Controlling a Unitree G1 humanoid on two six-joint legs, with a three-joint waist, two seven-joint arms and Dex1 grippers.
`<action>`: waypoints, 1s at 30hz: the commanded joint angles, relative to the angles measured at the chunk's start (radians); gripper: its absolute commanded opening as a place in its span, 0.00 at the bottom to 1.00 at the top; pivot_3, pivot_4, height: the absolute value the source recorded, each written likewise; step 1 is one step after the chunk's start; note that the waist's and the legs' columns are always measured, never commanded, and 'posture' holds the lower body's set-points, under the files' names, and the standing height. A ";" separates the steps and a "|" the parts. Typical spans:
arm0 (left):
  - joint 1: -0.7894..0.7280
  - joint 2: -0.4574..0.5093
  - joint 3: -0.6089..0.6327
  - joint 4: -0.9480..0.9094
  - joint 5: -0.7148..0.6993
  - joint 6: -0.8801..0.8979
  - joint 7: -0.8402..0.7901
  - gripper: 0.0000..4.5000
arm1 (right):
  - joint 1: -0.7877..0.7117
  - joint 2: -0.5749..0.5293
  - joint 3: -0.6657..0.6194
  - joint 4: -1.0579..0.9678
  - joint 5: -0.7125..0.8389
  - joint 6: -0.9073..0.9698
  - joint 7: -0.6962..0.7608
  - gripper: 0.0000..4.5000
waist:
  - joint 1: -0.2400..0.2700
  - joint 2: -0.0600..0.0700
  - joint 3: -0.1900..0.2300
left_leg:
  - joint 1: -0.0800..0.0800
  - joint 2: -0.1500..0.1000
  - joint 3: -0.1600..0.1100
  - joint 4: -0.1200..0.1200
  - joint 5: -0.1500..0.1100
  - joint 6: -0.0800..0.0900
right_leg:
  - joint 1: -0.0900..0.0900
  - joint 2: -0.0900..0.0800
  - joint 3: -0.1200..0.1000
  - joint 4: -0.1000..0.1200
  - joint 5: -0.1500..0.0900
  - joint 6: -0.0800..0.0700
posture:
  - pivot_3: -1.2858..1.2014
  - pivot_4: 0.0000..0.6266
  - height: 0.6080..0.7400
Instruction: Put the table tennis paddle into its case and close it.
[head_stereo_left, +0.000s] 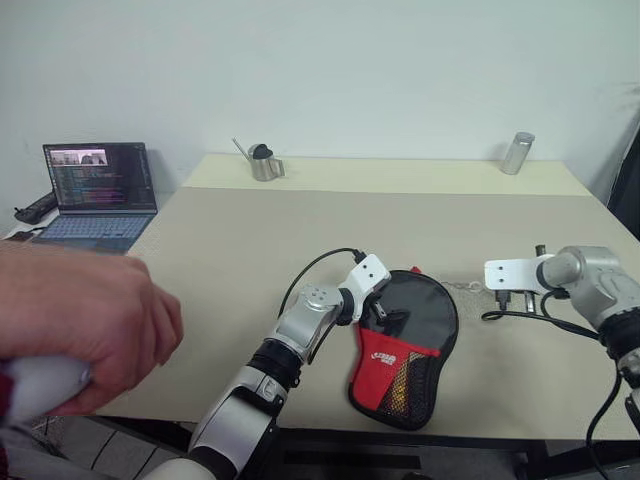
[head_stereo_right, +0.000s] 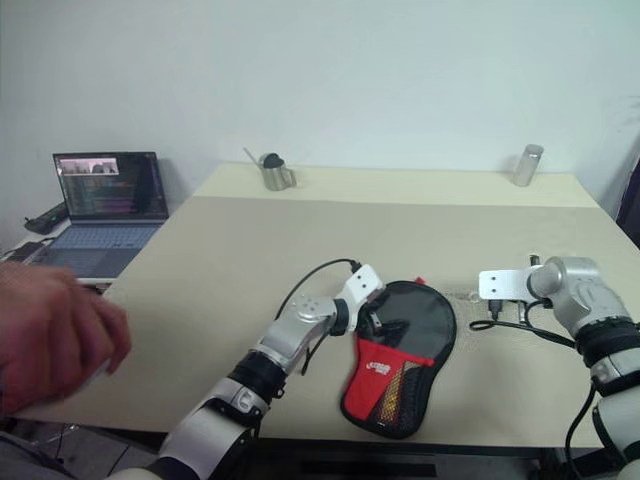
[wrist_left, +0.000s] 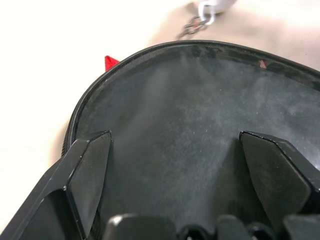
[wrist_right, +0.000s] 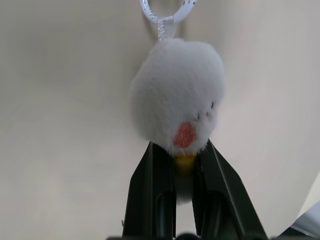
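Note:
The case (head_stereo_left: 405, 345) lies flat near the table's front edge, its black round end away from me and its red logo panel and mesh pocket toward me. My left gripper (wrist_left: 175, 137) hovers open just over the black round end, fingers (wrist_left: 92, 170) spread wide with nothing between them. The table tennis paddle is hidden. A thin chain (head_stereo_left: 462, 286) runs from the case's far right rim to a white plush charm (wrist_right: 177, 95). My right gripper (wrist_right: 182, 150) is shut on that charm, out to the right of the case.
An open laptop (head_stereo_left: 100, 190) sits off the table's left side. A metal cup (head_stereo_left: 263, 162) and a metal cylinder (head_stereo_left: 517, 152) stand at the far edge. A person's hand (head_stereo_left: 70, 330) holding something white is at the front left.

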 joint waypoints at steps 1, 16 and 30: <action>-0.003 0.002 -0.003 0.014 0.020 0.001 0.004 1.00 | 0.075 -0.095 -0.031 -0.113 0.041 -0.008 0.136 0.01 | 0.001 0.000 0.000 | 0.000 0.000 0.000 0.000 0.000 0.000 | 0.000 0.000 0.000 0.000 0.000 0.000 | 0.52 0.24 1.00; -0.024 -0.011 -0.007 0.053 0.031 -0.021 -0.002 1.00 | 0.454 -0.177 -0.098 -0.818 0.299 0.166 0.427 0.01 | 0.001 0.000 0.000 | 0.002 0.002 -0.004 0.000 -0.001 0.000 | 0.007 0.000 -0.004 -0.007 0.001 0.002 | 0.52 0.24 1.00; -0.035 -0.012 -0.012 0.070 0.044 -0.024 -0.016 1.00 | 0.537 -0.133 -0.029 -0.996 0.368 0.094 0.533 0.01 | -0.002 -0.001 -0.001 | 0.005 0.004 -0.005 0.000 -0.002 -0.001 | 0.011 0.001 -0.005 -0.008 0.000 0.003 | 0.52 0.24 1.00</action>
